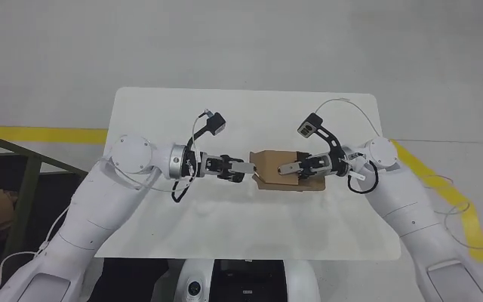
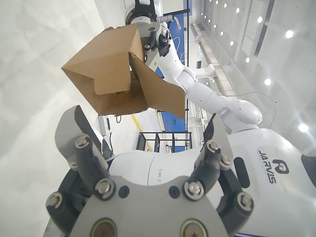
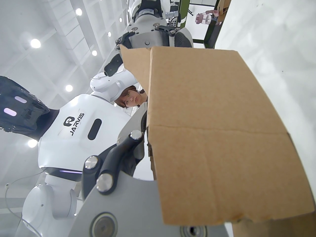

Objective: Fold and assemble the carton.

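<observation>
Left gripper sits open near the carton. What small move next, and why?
Probably ease the left gripper forward to push the loose flap shut: it juts open from the carton, which the right gripper grips, while the left is open, empty.

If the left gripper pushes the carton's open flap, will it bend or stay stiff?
The flap probably swings easily: it hangs open at a crease. The carton looks thin cardboard, so likely light and dentable. The right gripper grips one wall, so it should hardly slide.

Brown cardboard carton (image 1: 268, 160), half-formed, one end's flaps splayed open, just 3 o'clock of the table's (image 1: 151, 113) centre.
</observation>
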Robot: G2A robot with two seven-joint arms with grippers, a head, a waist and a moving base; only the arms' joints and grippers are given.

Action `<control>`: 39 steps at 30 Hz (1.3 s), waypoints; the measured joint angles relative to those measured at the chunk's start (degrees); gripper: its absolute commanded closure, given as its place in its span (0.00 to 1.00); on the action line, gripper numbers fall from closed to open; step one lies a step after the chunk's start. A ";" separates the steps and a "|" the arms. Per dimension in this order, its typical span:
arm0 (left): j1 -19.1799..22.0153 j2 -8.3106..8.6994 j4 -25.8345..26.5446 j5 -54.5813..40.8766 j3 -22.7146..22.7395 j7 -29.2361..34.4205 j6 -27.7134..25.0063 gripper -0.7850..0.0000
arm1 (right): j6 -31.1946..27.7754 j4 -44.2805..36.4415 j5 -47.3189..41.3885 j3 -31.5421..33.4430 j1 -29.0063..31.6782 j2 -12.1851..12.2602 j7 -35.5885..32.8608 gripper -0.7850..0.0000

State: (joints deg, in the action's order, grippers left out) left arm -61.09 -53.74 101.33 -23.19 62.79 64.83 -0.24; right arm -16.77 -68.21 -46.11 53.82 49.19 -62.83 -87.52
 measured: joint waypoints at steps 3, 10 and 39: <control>1.04 -0.26 -0.54 1.02 -0.93 -0.77 0.94 0.00 | 0.07 -0.24 0.50 0.10 0.11 -0.05 -0.07 1.00; 2.43 -0.56 -1.63 3.97 -2.14 -1.61 1.68 0.00 | 0.17 -1.03 0.71 0.73 0.64 -0.08 -0.17 1.00; -8.36 0.93 2.15 2.66 5.39 -4.66 1.35 0.00 | 0.48 -3.70 -1.67 2.45 1.99 -0.07 -0.48 1.00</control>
State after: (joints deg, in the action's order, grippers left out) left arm -69.45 -52.81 103.48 -20.53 68.18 60.17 1.10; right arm -16.29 -71.91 -47.78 56.27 51.18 -62.90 -88.00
